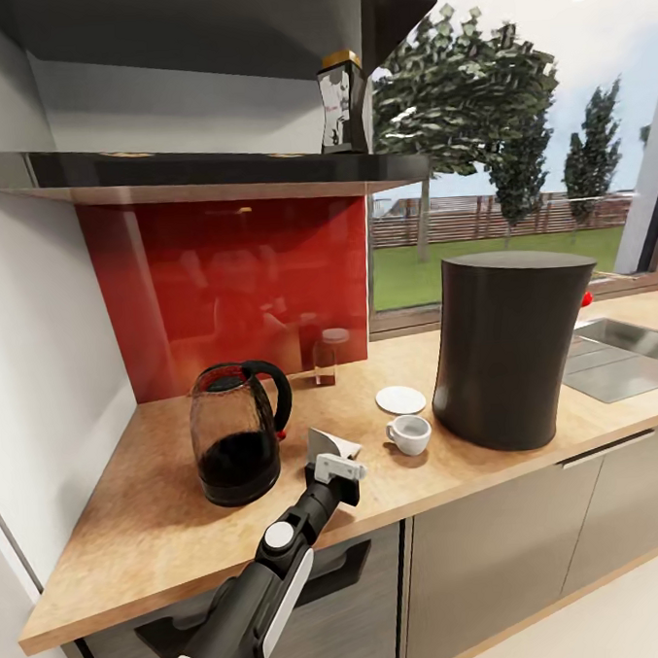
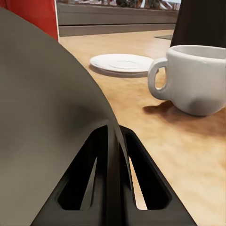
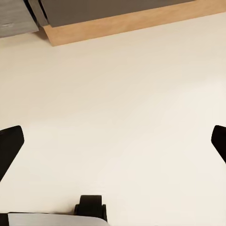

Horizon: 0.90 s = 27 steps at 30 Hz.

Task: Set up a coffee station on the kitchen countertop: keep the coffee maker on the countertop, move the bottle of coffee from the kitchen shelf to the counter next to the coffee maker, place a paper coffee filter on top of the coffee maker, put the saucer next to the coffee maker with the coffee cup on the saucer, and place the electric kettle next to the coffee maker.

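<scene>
My left gripper (image 1: 337,462) hovers just over the wooden countertop (image 1: 136,516), shut on a pale paper coffee filter (image 1: 332,443). In the left wrist view the filter (image 2: 47,117) is a broad grey sheet pinched between the closed fingers (image 2: 136,160). Just beyond stand the white coffee cup (image 1: 409,433) (image 2: 197,77) and the empty white saucer (image 1: 400,399) (image 2: 121,62), apart from each other. The tall dark coffee maker (image 1: 510,347) stands to their right. To the gripper's left stands the glass electric kettle (image 1: 236,432). A dark bottle (image 1: 342,99) stands on the high shelf. My right gripper (image 3: 113,141) is open above the floor.
A small brown jar (image 1: 329,356) stands against the red backsplash (image 1: 228,277). The steel sink (image 1: 622,350) lies right of the coffee maker. The black shelf (image 1: 212,166) overhangs the counter. The right wrist view looks down on cream floor (image 3: 122,94) by the cabinet plinth (image 3: 132,21).
</scene>
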### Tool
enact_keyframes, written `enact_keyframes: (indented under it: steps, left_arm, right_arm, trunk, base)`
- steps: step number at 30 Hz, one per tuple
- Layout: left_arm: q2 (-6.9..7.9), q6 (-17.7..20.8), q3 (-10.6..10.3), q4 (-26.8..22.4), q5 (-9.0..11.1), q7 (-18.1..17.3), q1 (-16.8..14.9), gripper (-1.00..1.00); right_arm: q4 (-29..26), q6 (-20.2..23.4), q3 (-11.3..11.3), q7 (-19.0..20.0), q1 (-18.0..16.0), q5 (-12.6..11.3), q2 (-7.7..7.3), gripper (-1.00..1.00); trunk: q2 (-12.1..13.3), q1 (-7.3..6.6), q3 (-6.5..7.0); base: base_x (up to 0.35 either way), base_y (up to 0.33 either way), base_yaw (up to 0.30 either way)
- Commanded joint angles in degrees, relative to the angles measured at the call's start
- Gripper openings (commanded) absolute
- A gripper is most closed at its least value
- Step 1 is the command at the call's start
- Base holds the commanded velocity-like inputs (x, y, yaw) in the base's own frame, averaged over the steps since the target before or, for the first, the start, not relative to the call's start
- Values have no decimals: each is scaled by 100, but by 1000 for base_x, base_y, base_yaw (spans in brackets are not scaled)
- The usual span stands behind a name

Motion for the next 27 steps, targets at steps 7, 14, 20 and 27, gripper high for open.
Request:
enact_keyframes:
  steps: [7, 14, 20, 27]
  left_arm:
    - [-1, 22, 0, -3, 25, -24, -1, -100]
    - [-1, 22, -4, -4, 25, -24, -1, -100]
    - [-1, 22, -7, -2, 25, -24, -1, -100]
    - [-1, 22, -13, 5, 25, -24, -1, -100]
  right_arm:
    - [3, -16, 4, -1, -2, 18, -2, 100]
    - [3, -16, 4, -1, -6, 18, -2, 100]
    - [4, -16, 4, -1, -5, 18, -2, 100]
    - [3, -16, 4, -1, -4, 18, -2, 100]
  trunk:
    - [-3, 0, -7]
    - [-3, 0, -7]
    - [37, -22, 11]
    - [318, -176, 136]
  base:
    - [0, 0, 0]
    - [0, 0, 0]
    - [0, 0, 0]
    - [0, 0, 0]
